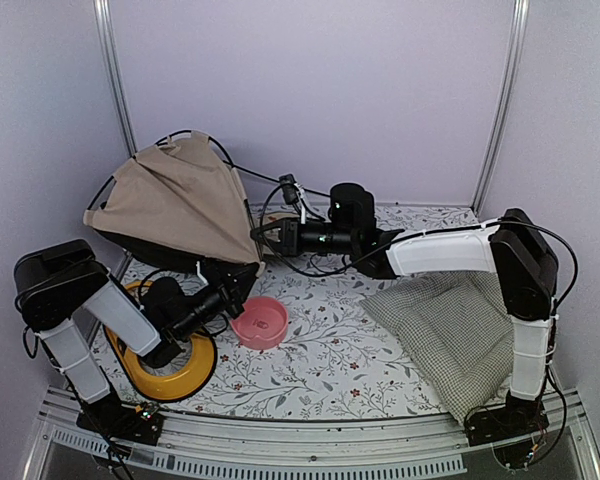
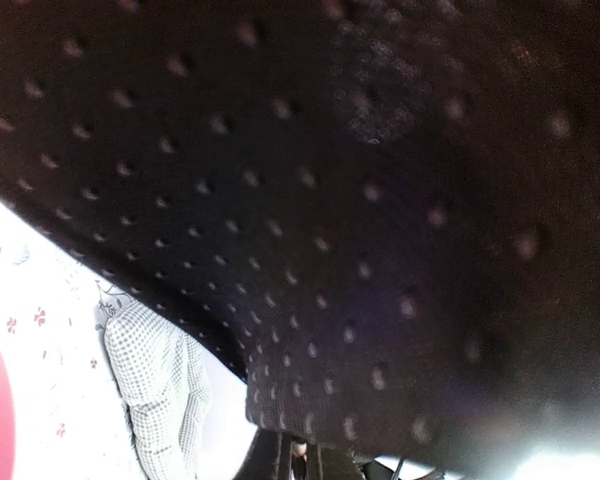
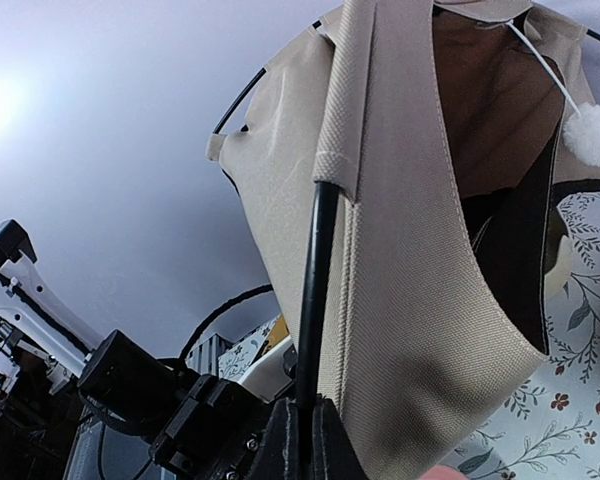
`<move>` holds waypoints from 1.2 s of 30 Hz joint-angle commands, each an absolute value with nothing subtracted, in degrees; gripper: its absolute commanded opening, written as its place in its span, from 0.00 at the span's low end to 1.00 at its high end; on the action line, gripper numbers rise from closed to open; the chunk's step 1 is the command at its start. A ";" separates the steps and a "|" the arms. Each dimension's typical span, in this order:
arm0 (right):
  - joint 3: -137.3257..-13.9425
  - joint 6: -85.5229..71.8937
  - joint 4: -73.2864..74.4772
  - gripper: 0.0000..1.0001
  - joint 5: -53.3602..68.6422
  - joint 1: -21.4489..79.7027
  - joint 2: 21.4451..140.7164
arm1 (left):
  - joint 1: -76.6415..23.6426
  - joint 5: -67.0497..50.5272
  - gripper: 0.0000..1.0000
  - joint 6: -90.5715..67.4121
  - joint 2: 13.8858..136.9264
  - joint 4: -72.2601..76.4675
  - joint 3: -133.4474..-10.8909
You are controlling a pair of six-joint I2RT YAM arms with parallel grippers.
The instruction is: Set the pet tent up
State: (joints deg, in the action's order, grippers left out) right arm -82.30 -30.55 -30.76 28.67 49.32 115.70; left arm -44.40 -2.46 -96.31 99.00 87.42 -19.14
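Observation:
The pet tent (image 1: 175,200) is a beige fabric heap with thin black poles, half raised at the back left. My right gripper (image 1: 264,235) is at its right edge. In the right wrist view that gripper (image 3: 305,435) is shut on a black pole (image 3: 316,290) that runs up into the beige fabric's (image 3: 410,280) sleeve. A white pompom (image 3: 590,135) dangles in the opening. My left gripper (image 1: 242,282) sits under the tent's black lower edge. Black perforated lining (image 2: 360,220) fills the left wrist view, and its edge runs down into the shut jaws of that gripper (image 2: 306,462).
A pink bowl (image 1: 260,322) sits mid-table by the left gripper. A yellow ring (image 1: 175,365) lies under the left arm. The green-checked cushion (image 1: 455,335) lies at the right, and shows too as a cushion (image 2: 155,390) in the left wrist view. Frame posts stand at the back corners.

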 commanded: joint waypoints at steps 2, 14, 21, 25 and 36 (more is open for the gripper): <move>-89.47 -28.94 -45.35 0.00 18.63 45.46 114.96 | -51.59 -18.55 0.00 -95.97 101.26 88.31 -16.09; -90.08 -28.84 -45.06 0.00 18.54 45.19 114.96 | -51.72 -18.86 0.00 -95.91 101.55 87.86 -16.33; -90.26 -28.69 -44.91 0.00 18.57 45.01 115.05 | -51.86 -18.82 0.00 -95.87 101.34 87.62 -16.28; -90.84 -28.74 -44.68 0.00 18.46 44.77 115.09 | -51.96 -18.81 0.00 -95.85 101.39 87.48 -16.35; -91.45 -28.79 -44.02 0.00 19.02 44.74 115.49 | -52.09 -18.90 0.00 -95.89 101.43 87.19 -16.64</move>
